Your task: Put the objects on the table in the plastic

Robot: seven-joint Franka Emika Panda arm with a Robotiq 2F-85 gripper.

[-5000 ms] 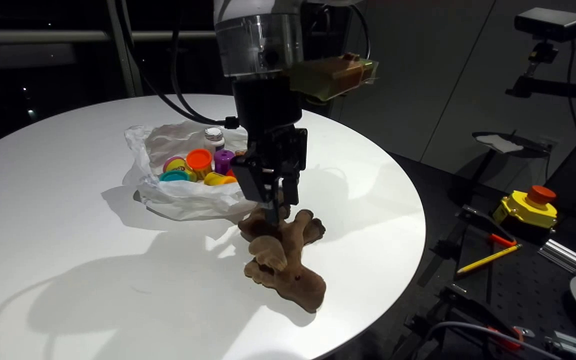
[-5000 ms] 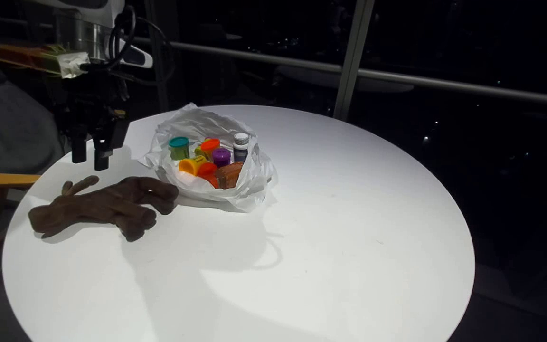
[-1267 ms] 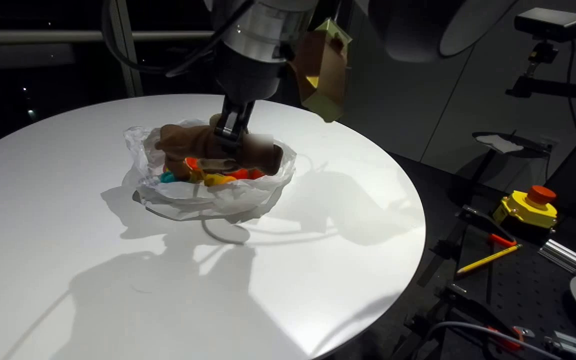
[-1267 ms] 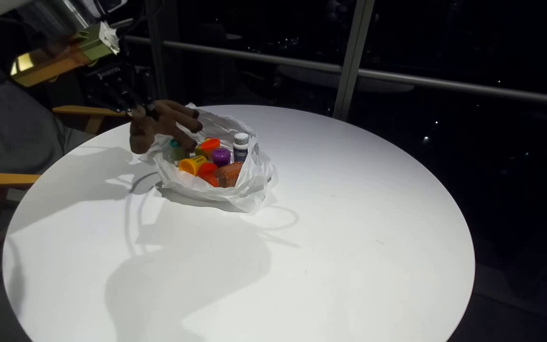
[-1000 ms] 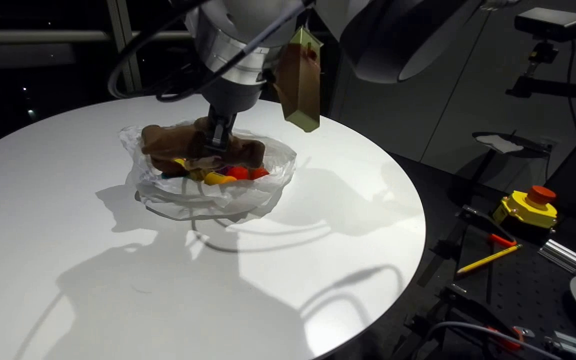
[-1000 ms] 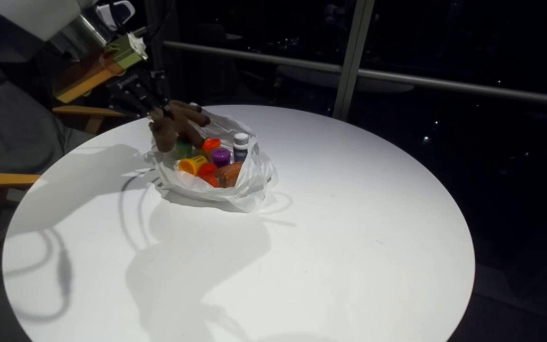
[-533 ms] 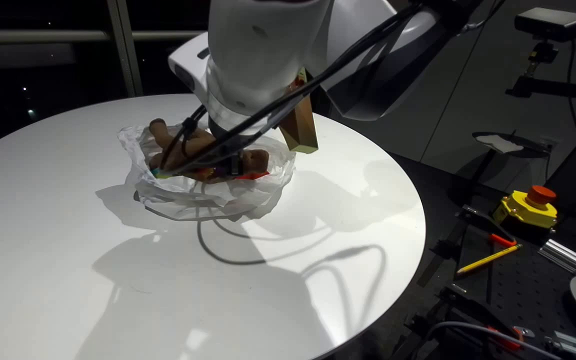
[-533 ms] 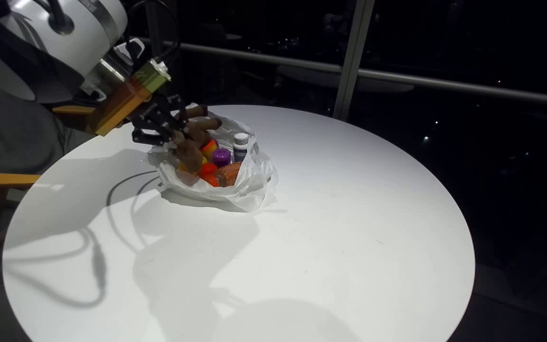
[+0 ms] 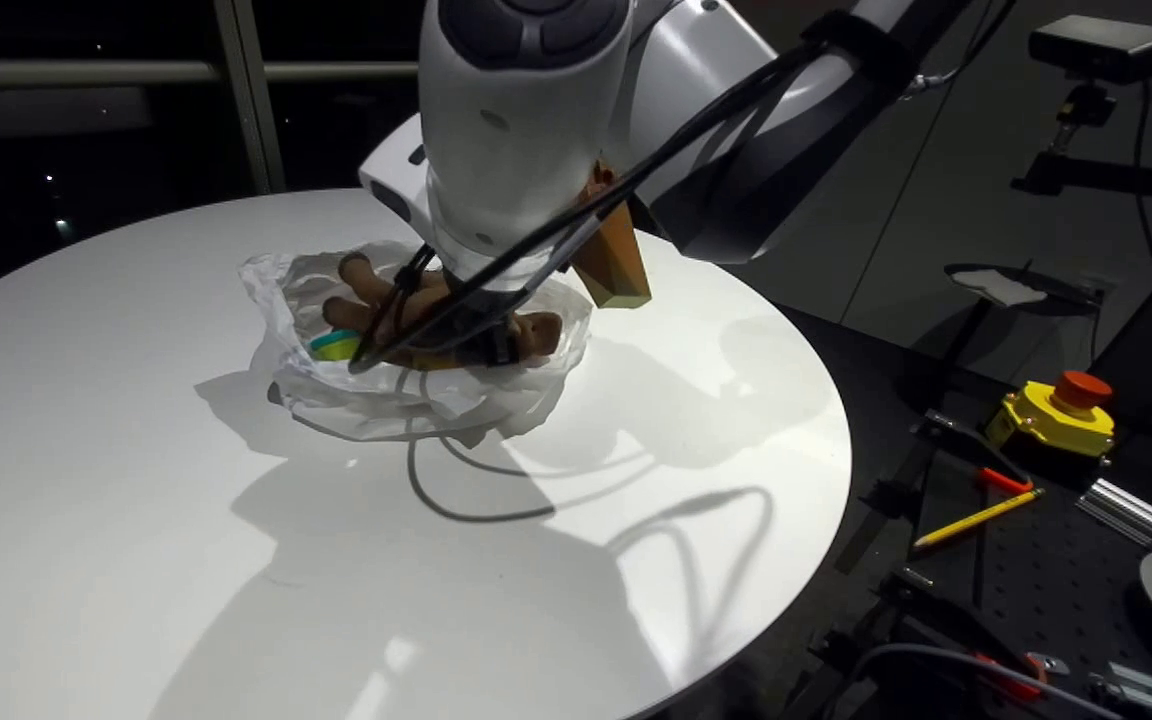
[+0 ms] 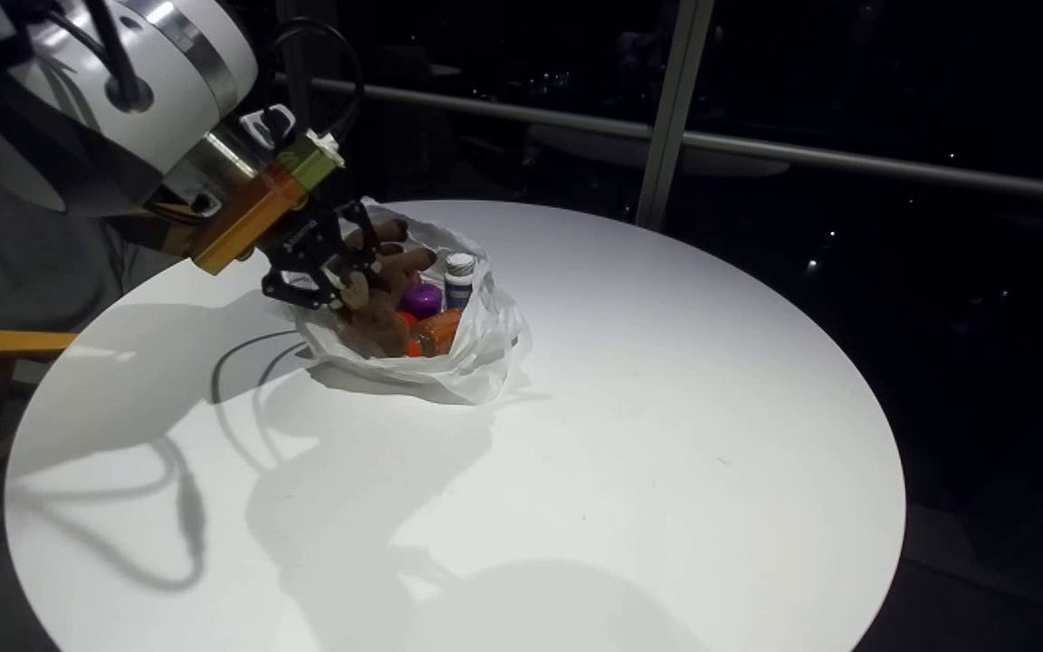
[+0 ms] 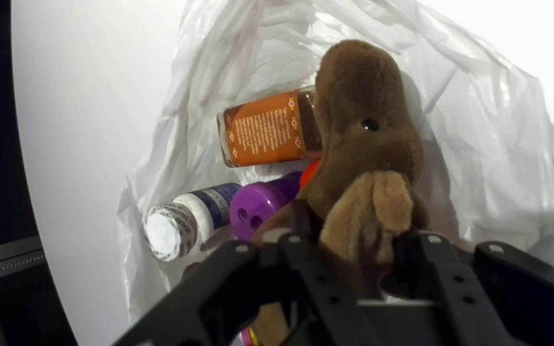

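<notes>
The brown plush animal (image 11: pixel 361 110) is inside the mouth of the wrinkled white plastic bag (image 11: pixel 493 125), which sits on the round white worktop (image 10: pixel 666 453). The jaws of the tool (image 11: pixel 351 235) stand apart, one on either side of the animal, near the paler flaps on its head; whether they touch the fur, I cannot tell. In the wrist view the head points away from the tool, with one dark eye showing. Next to it an orange-labelled jar (image 11: pixel 265 129) lies on its side, one end partly behind the head. A red thing (image 11: pixel 309 174) shows only in part between the head and a purple cup (image 11: pixel 258 202). Just beside the cup, a white bottle (image 11: pixel 190 221) with a dark blue label stands upright or nearly so in the bag. In an exterior view, a tub (image 9: pixel 336 346) with a teal top is in the bag near the animal's legs. Off the worktop, a yellow pencil (image 9: pixel 979 518) lies near a yellow box (image 9: pixel 1056 425) with a red button.
</notes>
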